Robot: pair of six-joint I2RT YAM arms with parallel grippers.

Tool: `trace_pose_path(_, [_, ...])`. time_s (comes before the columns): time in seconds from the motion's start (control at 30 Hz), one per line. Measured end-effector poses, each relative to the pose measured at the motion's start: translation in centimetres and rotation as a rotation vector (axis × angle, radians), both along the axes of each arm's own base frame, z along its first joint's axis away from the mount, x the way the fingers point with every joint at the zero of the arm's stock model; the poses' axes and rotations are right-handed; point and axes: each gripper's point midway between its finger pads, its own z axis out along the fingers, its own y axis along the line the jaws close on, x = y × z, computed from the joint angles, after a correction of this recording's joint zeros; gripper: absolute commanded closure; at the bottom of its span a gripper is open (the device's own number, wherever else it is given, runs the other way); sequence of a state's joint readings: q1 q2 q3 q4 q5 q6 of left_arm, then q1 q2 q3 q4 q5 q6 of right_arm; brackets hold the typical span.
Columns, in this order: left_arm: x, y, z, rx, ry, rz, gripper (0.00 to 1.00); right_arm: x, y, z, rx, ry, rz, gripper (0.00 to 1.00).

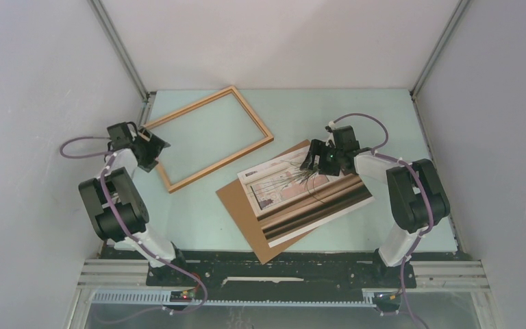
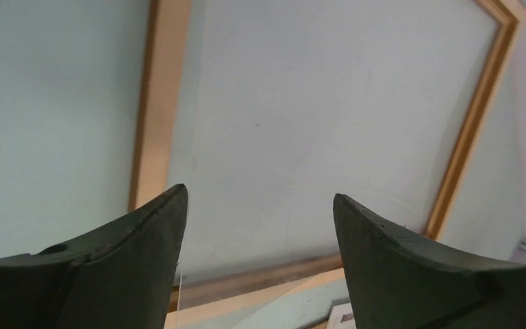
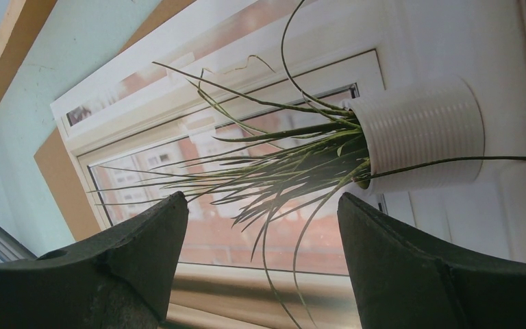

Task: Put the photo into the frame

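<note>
the photo (image 1: 308, 192) lies flat right of centre in the top view, on a brown board (image 1: 241, 209) that rests on the table (image 1: 198, 219). the frame (image 1: 188, 106) lies flat at upper left of centre, well apart from the photo. their long sides both run from lower left to upper right, nearly parallel, so i judge the photo needs a carry up and to the left with little turning.

the right claw (image 1: 315, 159) hangs over the photo's upper end and is plainly the nearer one. it is spread and holds nothing. the left claw (image 1: 154, 147) sits at the frame's left short end, also spread and holding nothing.

the right wrist view gives what the top view cannot: the photo (image 3: 246, 137) shows a spiky plant in a white ribbed pot by a window, filling the space under the spread right claw (image 3: 260, 233). the left wrist view shows the left claw (image 2: 260, 226) looking along the frame (image 2: 157, 103), a clear sheet over the table inside its rails. whether either claw touches anything i cannot tell.
</note>
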State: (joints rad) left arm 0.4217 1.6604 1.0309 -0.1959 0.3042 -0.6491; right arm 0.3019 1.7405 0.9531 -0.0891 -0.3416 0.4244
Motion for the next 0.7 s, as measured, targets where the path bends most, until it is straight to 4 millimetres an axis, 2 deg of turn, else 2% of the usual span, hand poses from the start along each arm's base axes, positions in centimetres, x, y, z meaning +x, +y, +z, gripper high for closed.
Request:
trace_pose_path(0.17, [-1.0,1.7,0.3,0.132,0.092,0.027,0.02,0.0,0.0,-0.1,-0.009,-0.003,-0.003,0.12])
trace_pose_path(0.3, [-2.9,2.2,1.3,0.223,0.15,0.045,0.01,0.0,0.1,-0.2,-0.041,-0.013,0.0,0.12])
trace_pose_path(0.43, [-4.5,2.4,4.1,0.294,0.137,0.057,0.01,-0.2,0.3,-0.3,-0.088,-0.035,0.008,0.12])
trace_pose_path(0.57, [-4.7,1.1,7.6,0.332,0.048,0.028,0.01,-0.6,1.0,-0.3,-0.13,-0.048,0.026,0.12])
trace_pose_path(0.63, [-4.4,-0.3,8.4,0.335,0.017,-0.012,0.01,-1.6,2.3,-0.2,-0.148,-0.032,0.065,0.12])
trace_pose_path(0.7, [-3.9,-2.3,8.7,0.325,-0.006,-0.076,0.01,-3.3,4.7,0.2,-0.151,-0.02,0.137,0.11])
